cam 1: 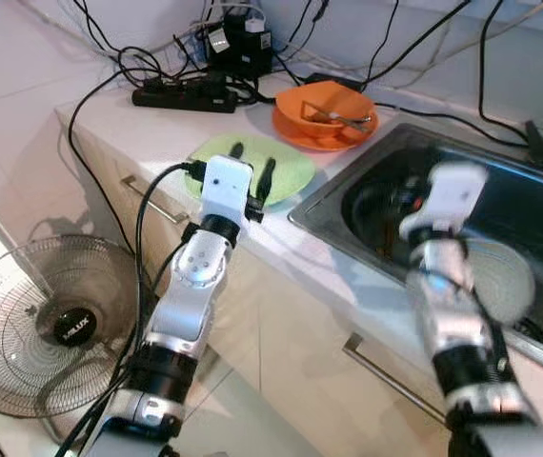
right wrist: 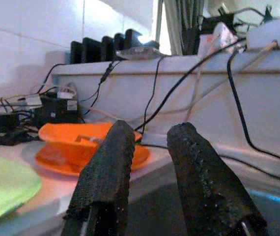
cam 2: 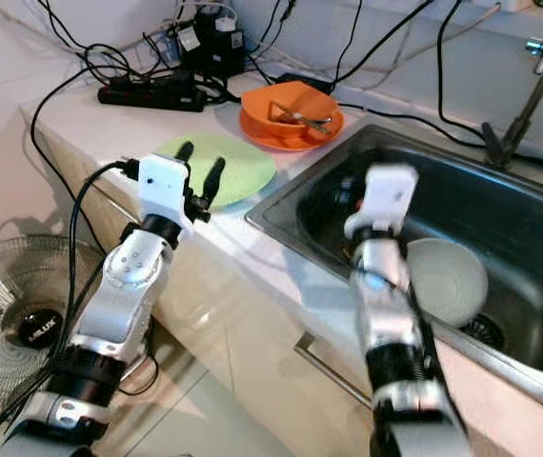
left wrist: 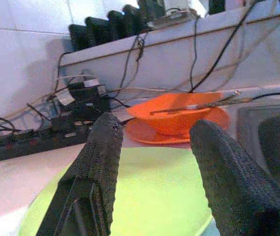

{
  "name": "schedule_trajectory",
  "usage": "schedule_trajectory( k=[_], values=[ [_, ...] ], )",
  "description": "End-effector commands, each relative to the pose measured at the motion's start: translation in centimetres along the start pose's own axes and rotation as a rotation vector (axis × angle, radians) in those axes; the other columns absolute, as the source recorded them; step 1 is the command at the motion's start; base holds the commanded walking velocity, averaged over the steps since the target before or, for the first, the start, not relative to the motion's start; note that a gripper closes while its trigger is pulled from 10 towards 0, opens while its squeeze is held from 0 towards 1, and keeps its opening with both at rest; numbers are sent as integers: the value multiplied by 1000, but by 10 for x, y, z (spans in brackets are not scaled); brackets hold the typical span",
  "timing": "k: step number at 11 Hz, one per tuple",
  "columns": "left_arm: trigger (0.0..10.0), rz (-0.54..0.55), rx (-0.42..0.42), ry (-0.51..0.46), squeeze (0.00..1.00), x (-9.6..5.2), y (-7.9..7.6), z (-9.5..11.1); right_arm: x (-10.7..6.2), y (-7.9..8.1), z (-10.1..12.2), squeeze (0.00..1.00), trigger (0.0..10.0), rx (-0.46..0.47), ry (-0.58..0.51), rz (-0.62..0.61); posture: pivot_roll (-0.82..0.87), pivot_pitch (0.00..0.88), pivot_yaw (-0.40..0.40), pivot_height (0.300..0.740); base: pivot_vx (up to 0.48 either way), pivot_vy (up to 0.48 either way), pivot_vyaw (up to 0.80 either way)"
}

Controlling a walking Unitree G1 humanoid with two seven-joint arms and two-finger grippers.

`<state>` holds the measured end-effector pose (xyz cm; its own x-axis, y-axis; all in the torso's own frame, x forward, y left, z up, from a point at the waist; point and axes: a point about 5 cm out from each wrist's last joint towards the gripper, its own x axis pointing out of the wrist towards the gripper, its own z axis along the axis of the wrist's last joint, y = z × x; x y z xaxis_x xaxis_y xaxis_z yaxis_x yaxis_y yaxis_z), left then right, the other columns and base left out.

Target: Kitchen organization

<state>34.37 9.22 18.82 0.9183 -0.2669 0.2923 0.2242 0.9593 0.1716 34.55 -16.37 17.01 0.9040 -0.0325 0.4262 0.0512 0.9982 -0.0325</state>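
Over the light green plate [cam 1: 286, 171] on the counter [cam 1: 157, 129] my left gripper [cam 1: 251, 164] hangs spread, ready to take its rim. Above the sink [cam 2: 538, 324] my right gripper [right wrist: 152, 172] is slightly apart, empty; orange bowl [cam 2: 295, 107] stands behind the plate.

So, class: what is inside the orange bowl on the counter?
The orange bowl, which sits on an orange plate, holds a long utensil lying across it. Its near wall hides the bottom.
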Motion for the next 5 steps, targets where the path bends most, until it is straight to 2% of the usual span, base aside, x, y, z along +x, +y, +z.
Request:
schedule_trajectory(
  k=[1,3,5],
  values=[
    [10000,22,3,-18,0,1,1,1,1,2,5,0,10000,16,-15,-2,154,5,11,740,0,0,0],
    [10000,31,7,-34,0,2,0,1,1,5,6,0,10000,29,-9,4,153,2,8,740,0,0,0],
    [10000,35,10,-54,0,2,-2,1,2,5,8,0,10000,39,-3,6,152,2,5,740,0,0,-550]
  ],
)
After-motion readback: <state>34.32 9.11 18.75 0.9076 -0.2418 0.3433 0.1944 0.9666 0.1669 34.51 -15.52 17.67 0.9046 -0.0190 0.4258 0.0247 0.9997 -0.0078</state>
